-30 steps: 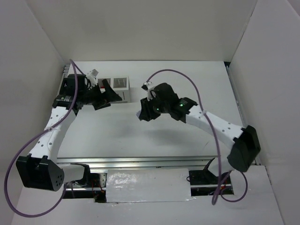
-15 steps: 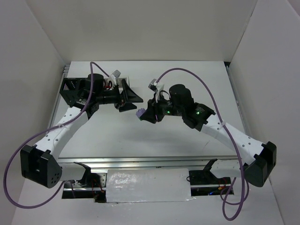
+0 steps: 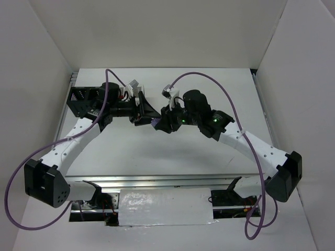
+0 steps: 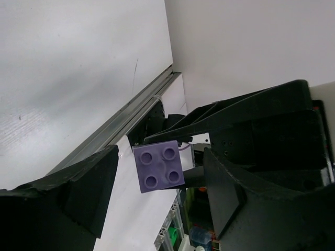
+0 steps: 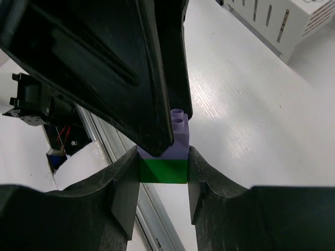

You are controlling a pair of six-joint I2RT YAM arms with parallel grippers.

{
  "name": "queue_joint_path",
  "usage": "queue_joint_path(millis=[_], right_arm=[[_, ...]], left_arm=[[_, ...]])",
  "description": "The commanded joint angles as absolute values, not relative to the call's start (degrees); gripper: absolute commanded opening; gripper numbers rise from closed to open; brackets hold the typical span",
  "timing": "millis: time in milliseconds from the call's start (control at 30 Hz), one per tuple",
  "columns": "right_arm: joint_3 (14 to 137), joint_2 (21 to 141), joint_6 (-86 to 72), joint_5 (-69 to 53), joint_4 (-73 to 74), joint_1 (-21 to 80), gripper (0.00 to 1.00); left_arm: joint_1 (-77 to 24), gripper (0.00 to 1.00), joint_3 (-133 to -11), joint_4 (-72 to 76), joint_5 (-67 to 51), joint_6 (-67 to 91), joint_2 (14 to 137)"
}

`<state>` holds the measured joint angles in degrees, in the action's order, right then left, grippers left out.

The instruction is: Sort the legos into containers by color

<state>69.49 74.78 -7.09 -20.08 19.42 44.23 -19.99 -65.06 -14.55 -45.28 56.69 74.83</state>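
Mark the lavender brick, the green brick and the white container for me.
lavender brick [image 4: 158,167]: left wrist view, middle of its studded face.
green brick [image 5: 164,171]: right wrist view, centre of its visible side.
white container [image 5: 261,23]: right wrist view, on its slotted wall.

The left arm [image 3: 69,144] and right arm [image 3: 252,144] wore white link shells dotted with small dark holes, joined by boxy black housings [image 3: 46,185]. A thin purple cable [image 3: 193,75] looped off each. Green lights [image 3: 182,121] glowed on the right wrist. The jaws were matte black wedges.
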Motion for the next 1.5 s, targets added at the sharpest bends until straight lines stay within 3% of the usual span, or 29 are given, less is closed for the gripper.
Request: queue_joint_path(millis=[0, 233, 367, 500, 900, 933, 1100, 1133, 1367, 1467], right_arm=[[73.5, 75.1, -5.6, -19.3, 19.9, 44.0, 0.0], [72.9, 74.5, -5.9, -18.0, 19.2, 44.0, 0.0], [73.0, 75.9, -6.1, -15.6, 20.2, 44.0, 0.0], [71.5, 77.0, -4.9, -14.9, 20.5, 43.3, 0.0], [64.0, 72.5, -3.9, -20.1, 20.1, 40.0, 0.0], [63.8, 72.3, -4.1, -19.4, 20.0, 39.8, 0.0], [64.2, 71.6, -8.4, -15.9, 19.3, 39.5, 0.0], [64.4, 71.5, -9.6, -16.1, 19.3, 39.6, 0.0], [64.0, 68.8, -13.9, -16.3, 18.7, 39.6, 0.0], [63.5, 67.9, -14.7, -17.8, 18.7, 39.6, 0.0]], left_arm=[[-20.6, 0.77, -68.1, -17.4, -45.2, 52.6, 75.8], [-20.8, 0.39, -68.4, -18.4, -45.3, 51.3, 76.6], [-20.9, 0.0, -69.2, -17.7, -46.1, 50.9, 77.3], [-19.8, 0.0, -71.7, -19.9, -44.5, 48.7, 78.1], [1.1, 0.0, -78.6, -26.7, -44.2, 41.0, 80.2], [2.8, 0.0, -79.5, -28.4, -42.0, 40.0, 80.4], [7.5, 0.0, -88.3, -38.6, 2.3, 33.7, 85.0], [8.0, 0.0, -89.5, -38.1, 6.5, 33.6, 86.1], [13.0, 0.0, -103.5, -40.8, 16.8, 31.5, 102.6], [14.3, 0.11, -109.0, -42.6, 16.3, 30.4, 107.7]])
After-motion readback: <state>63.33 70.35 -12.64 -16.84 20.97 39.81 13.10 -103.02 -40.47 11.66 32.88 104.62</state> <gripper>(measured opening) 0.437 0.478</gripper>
